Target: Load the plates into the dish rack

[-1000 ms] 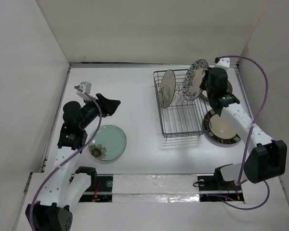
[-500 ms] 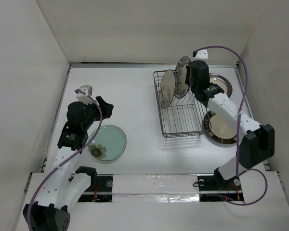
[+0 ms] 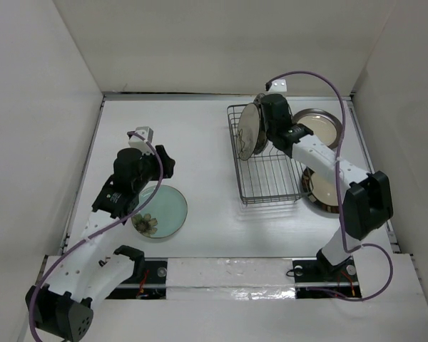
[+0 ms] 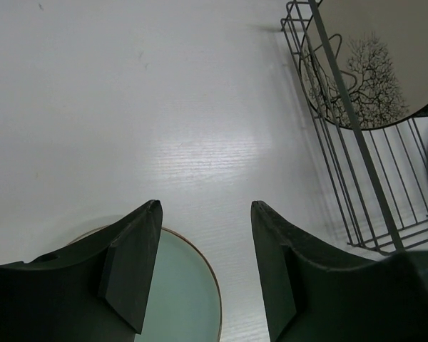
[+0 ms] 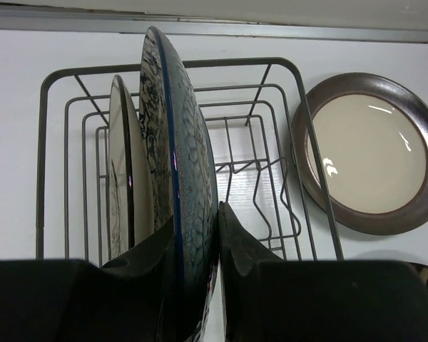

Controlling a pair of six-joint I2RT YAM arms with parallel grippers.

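Patterned plate (image 5: 190,160), upright, pinched in right end effector (image 5: 196,222); left end effector (image 4: 204,231) gapes.

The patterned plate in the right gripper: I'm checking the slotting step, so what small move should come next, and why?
Probably ease it straight down until it seats, then open. The right gripper is shut on the patterned plate at its rim, holding it upright over the dish rack, close beside the tree-print plate already standing there; whether its lower edge has seated is hidden.
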